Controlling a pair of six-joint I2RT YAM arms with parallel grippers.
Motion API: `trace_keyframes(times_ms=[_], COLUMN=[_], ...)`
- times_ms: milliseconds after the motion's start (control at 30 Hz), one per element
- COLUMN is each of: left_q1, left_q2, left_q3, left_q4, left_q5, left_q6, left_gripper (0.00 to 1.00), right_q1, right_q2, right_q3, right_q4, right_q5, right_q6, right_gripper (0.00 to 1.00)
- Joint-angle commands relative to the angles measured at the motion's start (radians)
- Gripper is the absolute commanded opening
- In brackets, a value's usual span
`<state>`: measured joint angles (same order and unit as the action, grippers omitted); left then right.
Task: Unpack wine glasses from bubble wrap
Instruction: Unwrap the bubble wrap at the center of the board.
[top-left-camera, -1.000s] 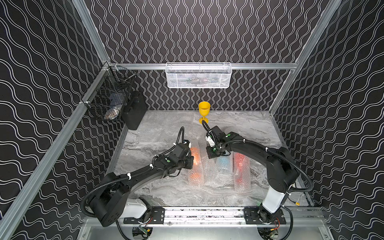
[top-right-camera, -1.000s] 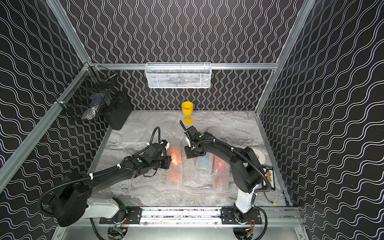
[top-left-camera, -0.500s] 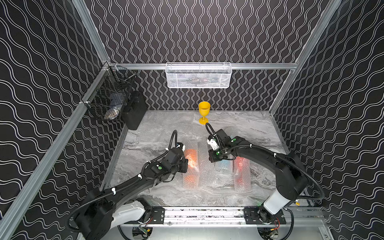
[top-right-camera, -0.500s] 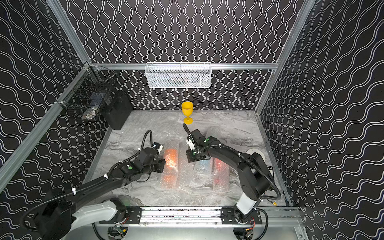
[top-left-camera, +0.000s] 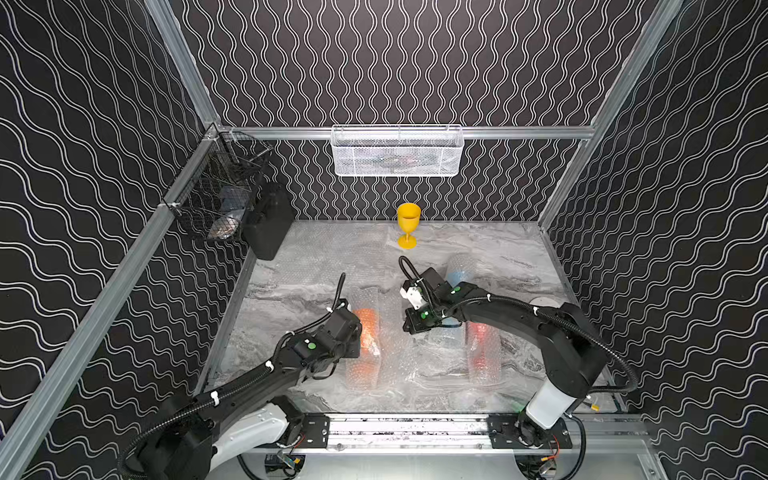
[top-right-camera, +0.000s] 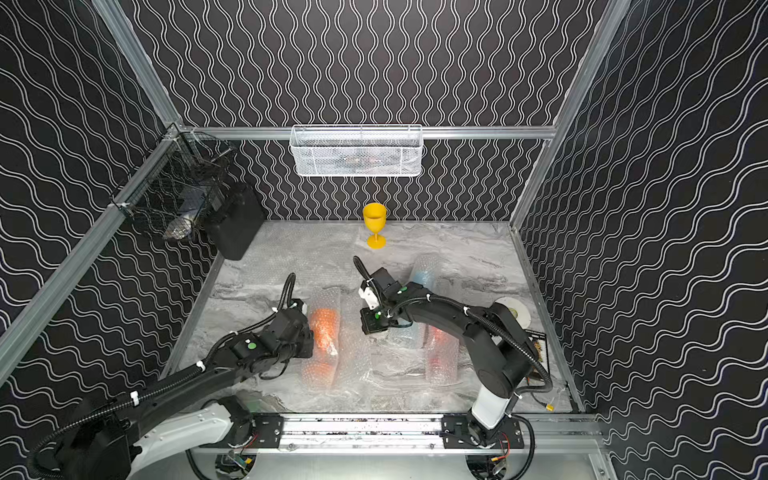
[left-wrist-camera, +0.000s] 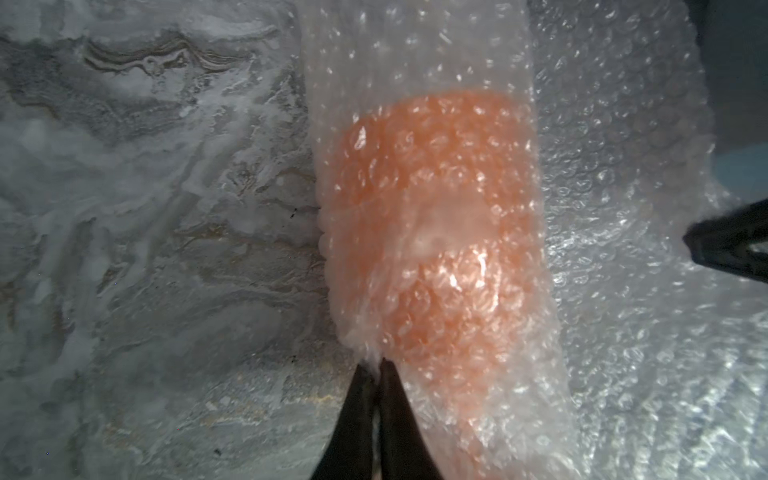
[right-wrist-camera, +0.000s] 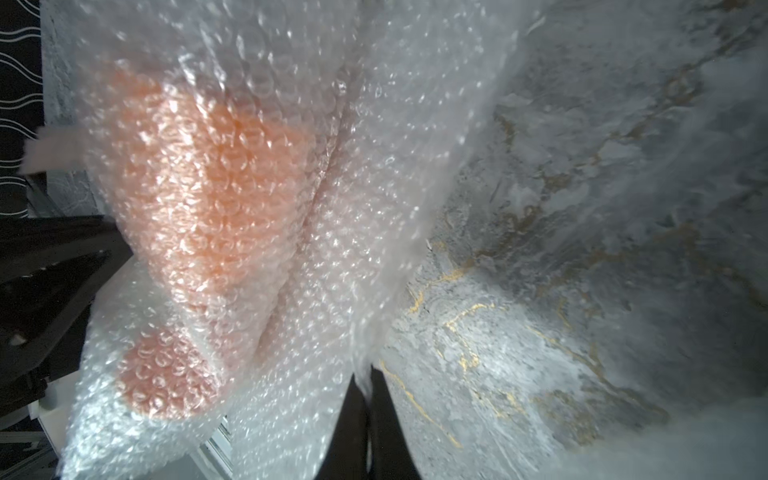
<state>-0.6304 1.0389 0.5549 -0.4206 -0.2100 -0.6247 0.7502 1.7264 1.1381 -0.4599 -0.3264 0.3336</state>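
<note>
Pinching bubble wrap (left-wrist-camera: 415, 54) at its edge: left pincer (left-wrist-camera: 377, 365) all but closed on it | right pincer (right-wrist-camera: 365, 379) closed on a loose flap of the same wrap | orange goblet (left-wrist-camera: 436, 187) lying wrapped on counter (top-left-camera: 498, 257) between both pincers | yellow goblet (top-left-camera: 408, 224) standing upright, unwrapped, near back wall (top-left-camera: 478, 195).

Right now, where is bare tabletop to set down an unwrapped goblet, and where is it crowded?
Free: marble right of the yellow goblet, behind the blue bundle; the strip between the orange bundle and the left wall. Crowded: front centre, among the wrapped bundles.
</note>
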Motion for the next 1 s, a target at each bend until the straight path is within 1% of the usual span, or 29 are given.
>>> trace_keyframes(times_ms=[0, 33, 100, 200, 300, 433, 600, 700, 900, 967], left_q1=[0.0, 0.0, 0.0, 0.0, 0.0, -0.001, -0.003, -0.017, -0.065, -0.071], left_q2=[0.008, 0.01, 0.008, -0.013, -0.044, -0.057, -0.05, -0.029, 0.024, 0.058], left_q3=[0.019, 0.026, 0.042, 0.068, 0.101, 0.144, 0.115, 0.119, 0.152, 0.165], left_q4=[-0.043, -0.051, -0.072, -0.089, -0.089, -0.058, 0.054, 0.086, 0.092, 0.092], left_q5=[-0.069, -0.075, -0.094, -0.102, -0.079, 0.005, 0.185, 0.269, 0.306, 0.317], left_q6=[-0.023, -0.022, -0.02, -0.007, 0.019, 0.067, 0.048, 0.023, 0.004, 0.009], left_gripper=[0.19, 0.25, 0.32, 0.38, 0.4, 0.42, 0.42, 0.41, 0.4, 0.4], right_q1=[0.005, 0.005, 0.006, 0.006, 0.008, 0.008, 0.008, 0.008, 0.007, 0.006], right_q2=[0.004, 0.001, -0.002, -0.002, 0.008, 0.011, 0.004, 0.009, 0.02, 0.023], right_q3=[0.0, 0.0, 0.0, 0.0, -0.033, -0.044, -0.053, -0.061, -0.073, -0.071], right_q4=[0.029, 0.03, 0.032, 0.038, 0.041, 0.045, 0.056, 0.064, 0.061, 0.054], right_q5=[-0.013, -0.013, -0.011, -0.016, -0.014, -0.005, 0.015, 0.015, 0.037, 0.046], right_q6=[0.02, 0.021, 0.023, 0.027, 0.031, 0.036, 0.044, 0.047, 0.044, 0.038], right_gripper=[0.06, 0.06, 0.06, 0.06, 0.06, 0.07, 0.08, 0.09, 0.18, 0.23])
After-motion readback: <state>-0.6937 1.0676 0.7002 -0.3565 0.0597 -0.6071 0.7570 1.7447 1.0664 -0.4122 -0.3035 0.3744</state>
